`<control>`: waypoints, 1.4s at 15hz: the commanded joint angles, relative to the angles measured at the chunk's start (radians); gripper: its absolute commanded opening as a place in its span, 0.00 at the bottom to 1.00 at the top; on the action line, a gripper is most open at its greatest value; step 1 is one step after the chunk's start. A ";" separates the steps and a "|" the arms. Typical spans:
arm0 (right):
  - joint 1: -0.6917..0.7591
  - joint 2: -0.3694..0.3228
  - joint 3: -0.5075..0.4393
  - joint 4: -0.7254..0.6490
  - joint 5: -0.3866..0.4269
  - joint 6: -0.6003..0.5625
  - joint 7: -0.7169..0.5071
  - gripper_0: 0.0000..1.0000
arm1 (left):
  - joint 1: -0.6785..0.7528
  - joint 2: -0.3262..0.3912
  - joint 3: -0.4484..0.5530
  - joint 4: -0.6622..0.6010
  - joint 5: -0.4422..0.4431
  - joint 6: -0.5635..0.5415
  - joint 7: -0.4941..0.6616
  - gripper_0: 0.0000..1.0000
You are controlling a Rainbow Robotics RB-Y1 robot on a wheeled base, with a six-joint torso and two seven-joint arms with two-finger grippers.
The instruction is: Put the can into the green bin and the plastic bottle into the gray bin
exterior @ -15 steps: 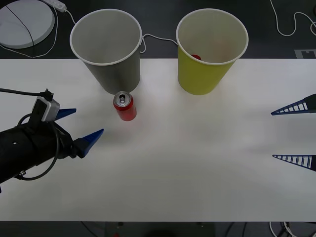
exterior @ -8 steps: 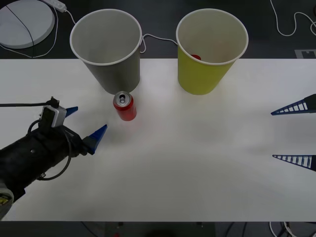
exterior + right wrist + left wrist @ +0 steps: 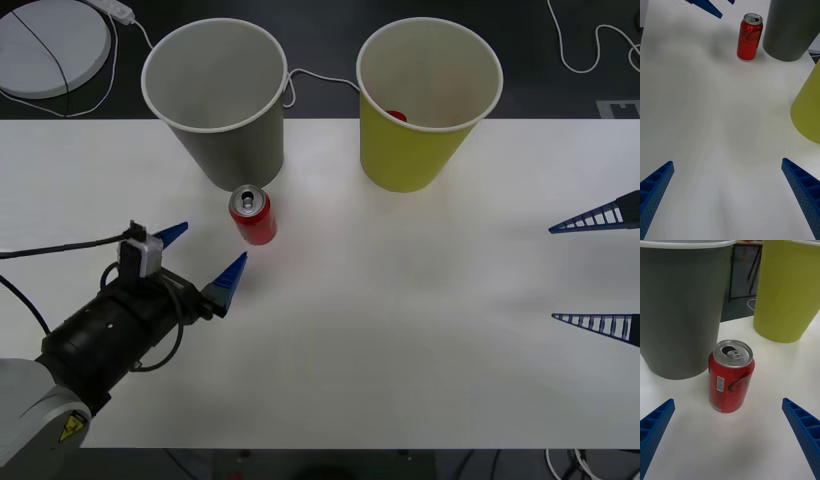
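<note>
While my left gripper (image 3: 201, 256) hovers near the can (image 3: 252, 215), jaws apart, it stands upright just before the gray bin (image 3: 215, 95); approach off-ctr & a finger may tip it. Right gripper (image 3: 598, 270) parked, open.

From my station the white table (image 3: 400, 350) reads bright and evenly lit, with a dark floor band across the top of the front view. The light seems soft and overhead: I see only faint, blurred-edged shadows. In the front view the can (image 3: 252, 215) throws a weak shadow at its base, and its silver top glints in the left wrist view. The green bin (image 3: 425, 105) glows pale inside. The gray bin (image 3: 215, 100) has a dull, shaded wall. No hard glare washes out the tabletop.
</note>
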 commanded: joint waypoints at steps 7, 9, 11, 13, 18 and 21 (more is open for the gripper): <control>0.000 0.000 0.000 0.000 0.000 0.000 0.000 1.00 | -0.161 -0.047 -0.137 0.255 -0.003 0.182 -0.031 1.00; 0.000 0.000 0.000 0.000 0.000 0.000 0.000 1.00 | -0.187 -0.072 -0.157 0.298 0.000 0.202 -0.032 1.00; 0.000 0.000 0.000 0.000 0.000 0.000 0.000 1.00 | -0.219 -0.097 -0.174 0.349 0.003 0.223 -0.034 1.00; 0.000 0.000 0.000 0.000 0.000 0.000 0.000 1.00 | -0.251 -0.116 -0.186 0.401 0.005 0.242 -0.035 1.00; 0.000 0.000 0.000 0.000 0.000 0.000 0.000 1.00 | -0.294 -0.150 -0.198 0.458 0.007 0.251 -0.035 1.00; 0.000 0.000 0.000 0.000 0.000 0.000 0.000 1.00 | -0.323 -0.170 -0.202 0.498 0.007 0.249 -0.039 1.00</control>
